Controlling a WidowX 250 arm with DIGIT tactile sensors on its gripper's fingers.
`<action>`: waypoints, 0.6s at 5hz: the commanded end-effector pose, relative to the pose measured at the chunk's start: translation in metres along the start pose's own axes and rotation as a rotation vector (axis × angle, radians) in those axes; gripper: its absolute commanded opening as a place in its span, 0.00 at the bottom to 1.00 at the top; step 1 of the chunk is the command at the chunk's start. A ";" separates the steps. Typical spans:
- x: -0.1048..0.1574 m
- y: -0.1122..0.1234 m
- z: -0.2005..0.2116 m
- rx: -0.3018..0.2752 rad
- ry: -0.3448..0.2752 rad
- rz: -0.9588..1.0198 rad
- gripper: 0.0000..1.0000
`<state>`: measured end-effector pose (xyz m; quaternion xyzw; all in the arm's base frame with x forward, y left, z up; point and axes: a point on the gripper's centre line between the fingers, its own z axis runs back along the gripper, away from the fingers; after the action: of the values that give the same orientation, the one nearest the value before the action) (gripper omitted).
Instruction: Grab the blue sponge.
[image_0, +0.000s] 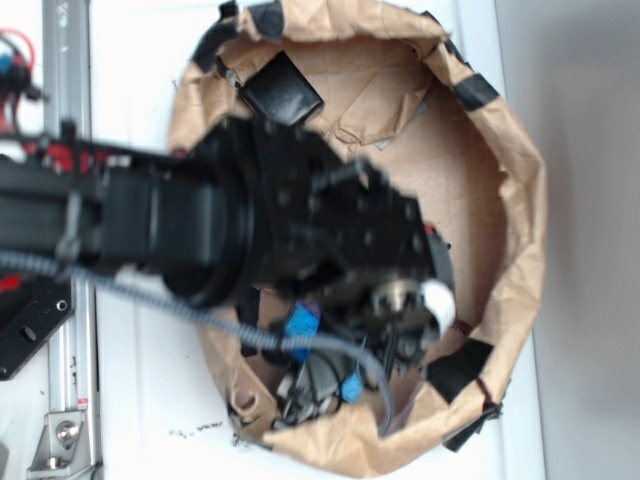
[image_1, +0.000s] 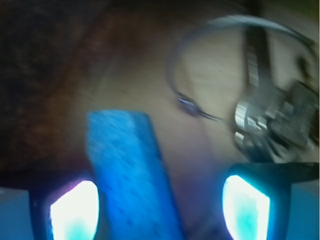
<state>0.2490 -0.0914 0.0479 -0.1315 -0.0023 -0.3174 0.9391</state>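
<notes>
lab / robot test bench, not a home. cues: white tabletop (image_0: 140, 400) with aluminium extrusion rail (image_0: 68, 60) down the left edge, bolted bracket (image_0: 62, 440) at the bottom corner, red and black wiring (image_0: 15, 60) at top left. black robot arm (image_0: 200, 225) with braided cable (image_0: 150, 300) reaches over a makeshift bin (image_0: 520, 200) of brown paper patched with black tape (image_0: 478, 92), holding mixed small clutter. wrist view is blurred.

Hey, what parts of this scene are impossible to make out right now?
- Exterior view: the arm hides most of the blue sponge.
- Wrist view: motion blur smears the blue sponge and the keys.
- Wrist view: the sponge's near end is cut off by the bottom edge.
- Wrist view: contact between the gripper and the sponge is unclear.
</notes>
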 end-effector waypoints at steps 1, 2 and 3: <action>0.004 -0.038 -0.021 -0.024 0.016 -0.094 1.00; 0.001 -0.038 -0.034 -0.045 0.037 -0.086 1.00; -0.004 -0.028 -0.038 -0.041 0.048 -0.045 1.00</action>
<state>0.2429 -0.1102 0.0254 -0.1418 0.0089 -0.3163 0.9380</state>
